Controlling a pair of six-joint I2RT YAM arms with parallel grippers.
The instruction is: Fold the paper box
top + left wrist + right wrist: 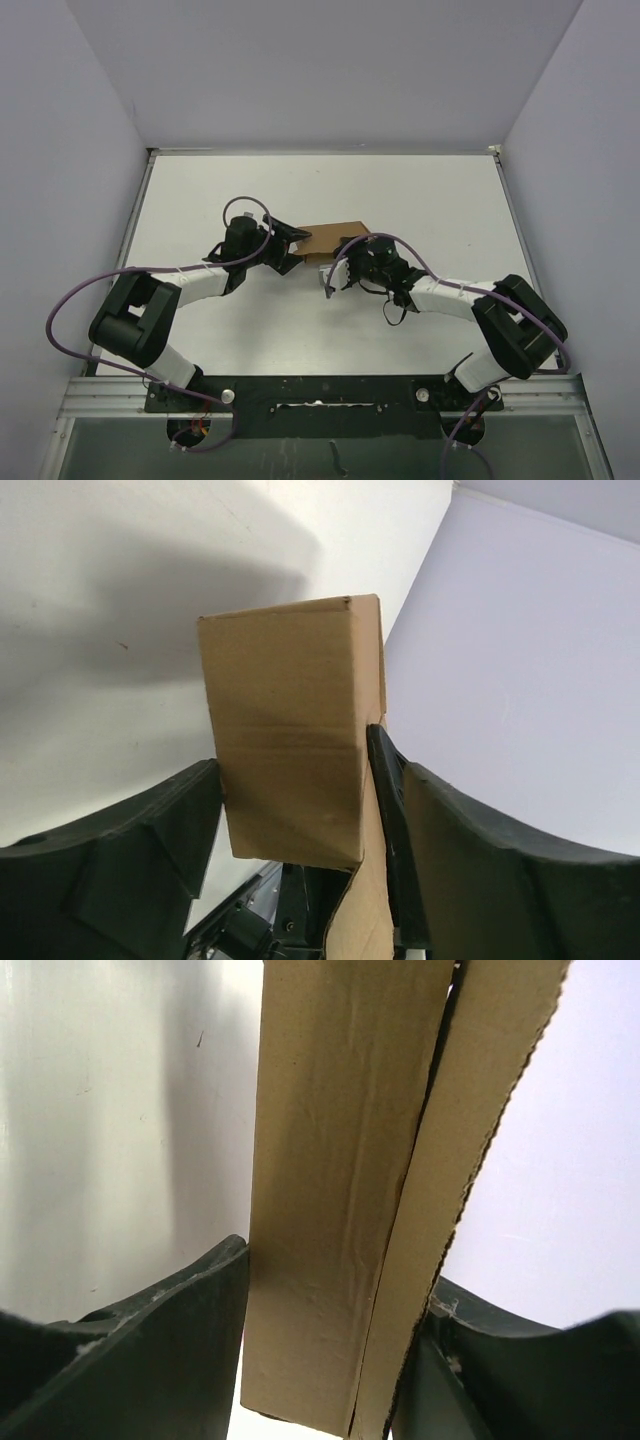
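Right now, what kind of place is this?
Likely a robotics lab test cell: a white table enclosed by plain walls, with the left arm and right arm bolted to a metal rail.

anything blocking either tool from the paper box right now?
Nothing visible. The paper box sits directly between the fingers of the left tool and the right tool, with cardboard against both fingers in each wrist view.

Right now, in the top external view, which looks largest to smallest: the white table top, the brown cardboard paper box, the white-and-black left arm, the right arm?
1. white table top
2. left arm and right arm: alike, not ranked
3. brown cardboard paper box
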